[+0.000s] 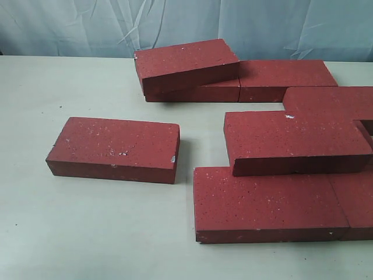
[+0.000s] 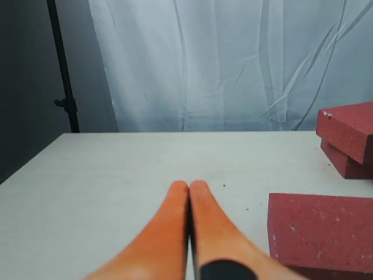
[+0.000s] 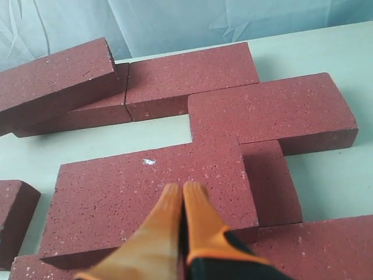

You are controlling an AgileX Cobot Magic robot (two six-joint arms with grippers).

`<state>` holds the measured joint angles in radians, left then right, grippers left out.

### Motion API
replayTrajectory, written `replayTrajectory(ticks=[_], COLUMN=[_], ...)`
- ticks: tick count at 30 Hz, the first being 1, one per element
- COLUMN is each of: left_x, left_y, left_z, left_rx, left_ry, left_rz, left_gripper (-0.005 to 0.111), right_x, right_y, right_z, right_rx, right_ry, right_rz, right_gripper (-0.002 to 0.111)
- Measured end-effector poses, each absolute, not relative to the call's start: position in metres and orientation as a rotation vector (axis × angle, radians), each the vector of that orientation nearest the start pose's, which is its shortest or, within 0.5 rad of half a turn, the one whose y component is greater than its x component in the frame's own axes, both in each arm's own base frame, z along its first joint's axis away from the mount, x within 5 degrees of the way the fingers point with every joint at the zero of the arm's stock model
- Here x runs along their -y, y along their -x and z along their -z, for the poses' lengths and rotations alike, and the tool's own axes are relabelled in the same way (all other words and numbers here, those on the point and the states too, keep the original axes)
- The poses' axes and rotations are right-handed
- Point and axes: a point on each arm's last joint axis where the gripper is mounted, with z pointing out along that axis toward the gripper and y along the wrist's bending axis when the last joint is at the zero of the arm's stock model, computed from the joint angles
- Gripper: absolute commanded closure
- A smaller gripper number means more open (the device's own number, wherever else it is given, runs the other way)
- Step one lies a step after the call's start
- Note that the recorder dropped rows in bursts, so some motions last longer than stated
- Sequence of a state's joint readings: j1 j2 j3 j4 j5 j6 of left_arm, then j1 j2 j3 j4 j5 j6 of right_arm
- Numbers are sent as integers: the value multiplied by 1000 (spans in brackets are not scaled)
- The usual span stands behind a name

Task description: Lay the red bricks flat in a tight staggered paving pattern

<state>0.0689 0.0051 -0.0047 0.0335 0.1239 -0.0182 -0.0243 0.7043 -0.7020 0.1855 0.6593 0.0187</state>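
Several red bricks lie on the pale table [image 1: 87, 233]. One brick [image 1: 113, 149] lies flat alone at the left. At the back, a tilted brick [image 1: 186, 65] rests on a flat row [image 1: 285, 79]. On the right, a raised brick [image 1: 294, 140] lies across the front bricks [image 1: 268, 204]. No gripper shows in the exterior view. My left gripper [image 2: 189, 185] is shut and empty over bare table, beside the lone brick [image 2: 323, 233]. My right gripper [image 3: 182, 188] is shut and empty, its tips over the raised brick [image 3: 145, 192].
A pale curtain [image 1: 87, 26] hangs behind the table's far edge. A dark stand pole [image 2: 61, 70] rises beyond the table's corner in the left wrist view. Bare table surface stretches across the left and front.
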Motion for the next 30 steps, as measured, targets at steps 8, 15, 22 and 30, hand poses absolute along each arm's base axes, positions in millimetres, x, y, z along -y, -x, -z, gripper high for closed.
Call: replayTrajectory(ticks=[8,15,22,30], left_x=[-4,-4,-3,-3], left_y=[-56,-56,-56,-56], left_z=[-213,-213,-219,-221], left_rx=[-1500,-1498,-1437,-1416], left_ry=[-15,-29,-34,-35], left_rz=[-129,-145,-142,-141], left_gripper=[107,107,107,107], right_x=[-6,-6,-6,-6], right_y=[-158,-162,-164,-165], right_z=[-305,-303,-305,-305], right_rx=[-2332,-2342,-2316,-2305], right_ry=[-144,-145,-147,-148], right_rz=[-190,-188,-187,-186], right_gripper=[109,109,109,109])
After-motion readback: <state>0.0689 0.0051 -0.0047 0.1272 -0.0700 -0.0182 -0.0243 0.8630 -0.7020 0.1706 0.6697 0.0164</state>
